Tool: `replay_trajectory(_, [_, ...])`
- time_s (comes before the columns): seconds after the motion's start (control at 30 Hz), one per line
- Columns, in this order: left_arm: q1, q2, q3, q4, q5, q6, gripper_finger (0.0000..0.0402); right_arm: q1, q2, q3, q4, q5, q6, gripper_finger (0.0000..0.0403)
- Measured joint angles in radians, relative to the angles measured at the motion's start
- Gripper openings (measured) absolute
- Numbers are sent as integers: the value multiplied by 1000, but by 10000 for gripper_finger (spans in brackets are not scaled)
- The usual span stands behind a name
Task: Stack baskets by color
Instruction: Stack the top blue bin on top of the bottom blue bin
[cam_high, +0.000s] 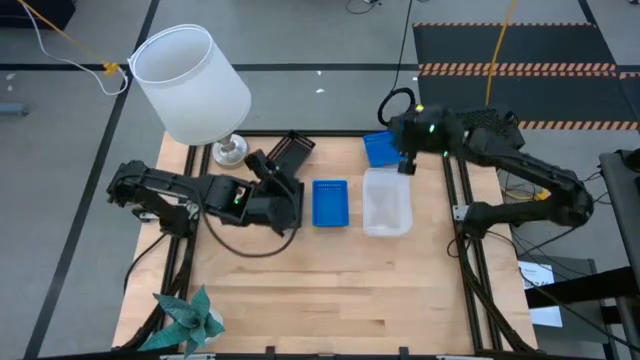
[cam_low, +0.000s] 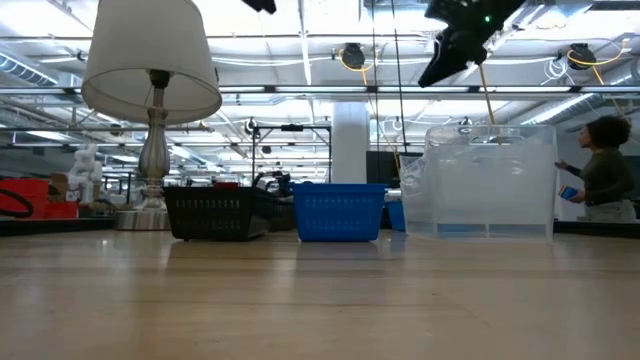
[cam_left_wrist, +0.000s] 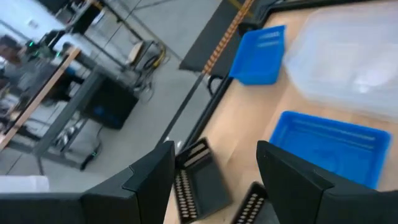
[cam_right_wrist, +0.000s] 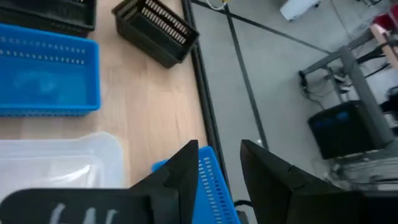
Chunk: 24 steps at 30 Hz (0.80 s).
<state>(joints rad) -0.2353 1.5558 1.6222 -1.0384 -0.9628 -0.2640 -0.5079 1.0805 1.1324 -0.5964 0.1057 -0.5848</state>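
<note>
The right claw (cam_high: 405, 165) hovers with its dark fingers parted a little, gripping nothing, above the far blue perforated plastic basket (cam_high: 379, 148) at the desk's (cam_high: 330, 280) back edge. Just beside it toward the near side lies the clear translucent plastic basket (cam_high: 386, 203), and past that a second blue rectangular basket (cam_high: 330, 202). The left claw (cam_high: 283, 183) is spread wide and empty, over black slotted baskets (cam_high: 291, 152). Behind it stands a white drum-shaded lamp (cam_high: 190, 85); a teal potted plant (cam_high: 188, 318) sits well apart.
</note>
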Motion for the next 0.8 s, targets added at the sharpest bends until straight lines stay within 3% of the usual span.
replay_trajectory(0.13, [45, 0, 0, -8, 35, 29, 230, -215, 19, 0, 2, -198, -50, 112])
replay_trajectory(0.27, [77, 0, 0, -7, 48, 63, 230, -355, 69, 0, -1, -318, -121, 112])
replay_trajectory(0.53, [110, 0, 0, -7, 66, 96, 230, -507, 227, 0, -40, -432, -200, 112])
replay_trajectory(0.8, [110, 0, 0, -7, 76, 87, 230, -546, 326, -59, -70, -556, -399, 111])
